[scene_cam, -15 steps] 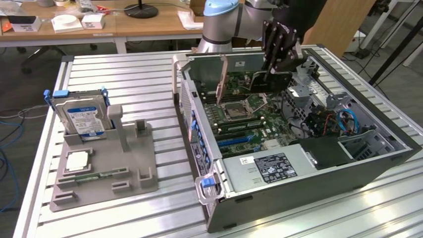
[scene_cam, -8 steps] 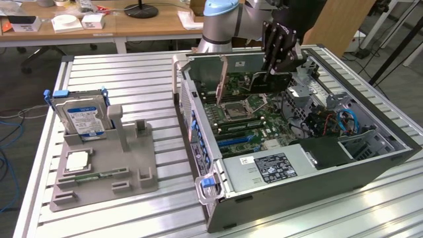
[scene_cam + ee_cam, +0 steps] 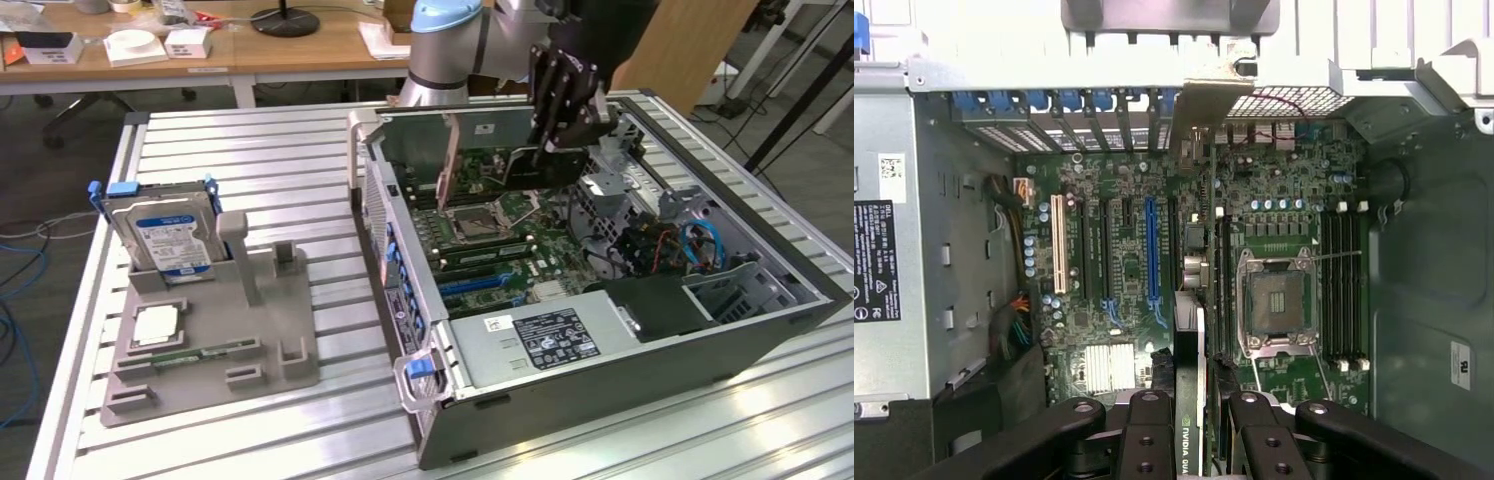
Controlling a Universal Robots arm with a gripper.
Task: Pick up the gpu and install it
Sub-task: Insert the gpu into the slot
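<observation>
- Gpu, a thin dark green-black circuit card with silver bracket [image 3: 1197,390], hangs edge-down above the green motherboard [image 3: 1124,250], probably so that it faces the slots.
- Black fingers [image 3: 1149,430] are closed on its upper edge.

In the exterior view the end effector [image 3: 567,135] hides the top of the gpu [image 3: 545,168], and the arm [image 3: 447,40] is cut off by the picture's edge. The card's printed label [image 3: 1184,455] is also cut short, perhaps a maker's name. The print on the power supply sticker [image 3: 554,335] is too small to read.
</observation>
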